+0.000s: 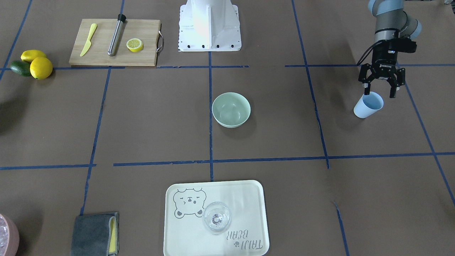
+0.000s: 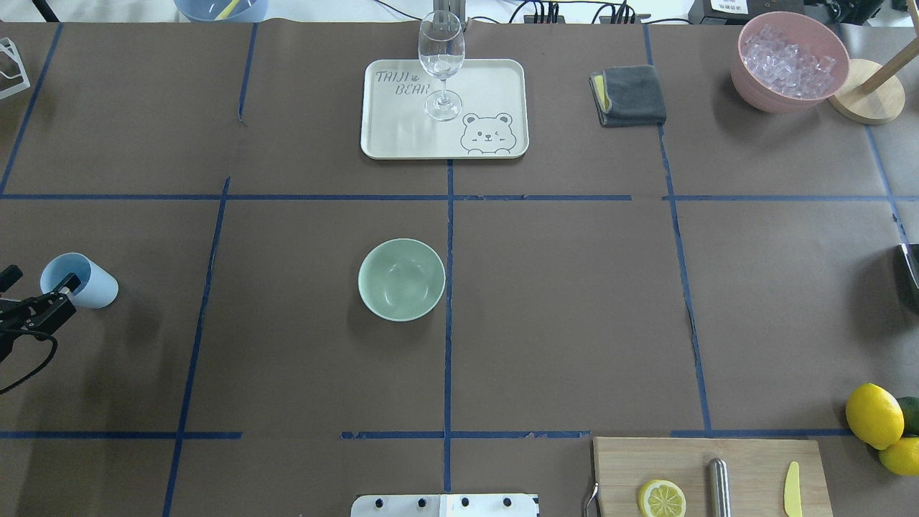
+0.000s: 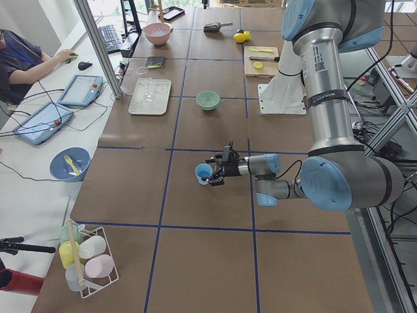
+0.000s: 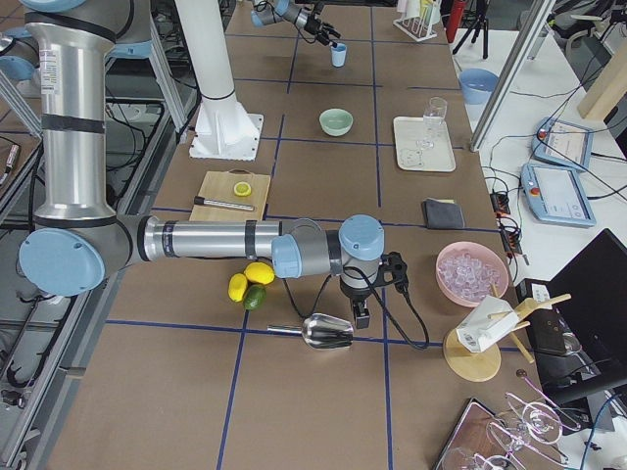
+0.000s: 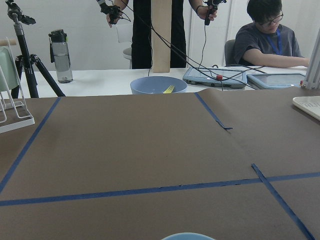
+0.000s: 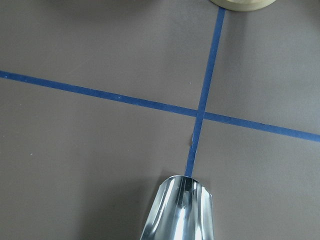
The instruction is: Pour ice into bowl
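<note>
Zero ice poured yet. The mint bowl (image 1: 231,109) sits empty mid-worktop. Left end effector (image 1: 379,94) hangs open over a blue cup (image 1: 368,105), with no ice visible inside. Right end effector (image 4: 359,315) — open and empty.

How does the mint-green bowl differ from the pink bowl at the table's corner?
The mint-green bowl looks empty; the pink bowl is heaped with ice cubes. The mint-green bowl stands mid-table; the pink bowl sits near a corner. The pink bowl looks wider and deeper than the mint-green bowl. Both are round, upright and open-topped.
</note>
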Robot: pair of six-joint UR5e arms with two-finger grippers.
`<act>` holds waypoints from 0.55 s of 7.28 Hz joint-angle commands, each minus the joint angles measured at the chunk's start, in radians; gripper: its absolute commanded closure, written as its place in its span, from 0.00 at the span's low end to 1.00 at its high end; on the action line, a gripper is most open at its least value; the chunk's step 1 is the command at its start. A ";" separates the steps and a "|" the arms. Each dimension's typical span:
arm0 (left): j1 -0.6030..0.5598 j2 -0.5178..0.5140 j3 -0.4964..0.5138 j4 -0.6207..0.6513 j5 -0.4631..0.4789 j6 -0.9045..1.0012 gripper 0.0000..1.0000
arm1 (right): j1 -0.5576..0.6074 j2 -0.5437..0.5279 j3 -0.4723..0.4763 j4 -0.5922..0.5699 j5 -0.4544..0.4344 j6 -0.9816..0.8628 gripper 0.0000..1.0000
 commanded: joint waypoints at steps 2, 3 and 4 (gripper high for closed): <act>0.021 -0.032 0.034 0.002 0.024 -0.002 0.00 | 0.000 0.001 -0.002 0.000 -0.002 0.000 0.00; 0.028 -0.041 0.049 0.002 0.029 -0.002 0.00 | 0.000 0.001 -0.003 0.000 -0.002 0.002 0.00; 0.031 -0.067 0.083 0.002 0.029 -0.002 0.00 | 0.000 0.001 -0.003 0.000 -0.002 0.002 0.00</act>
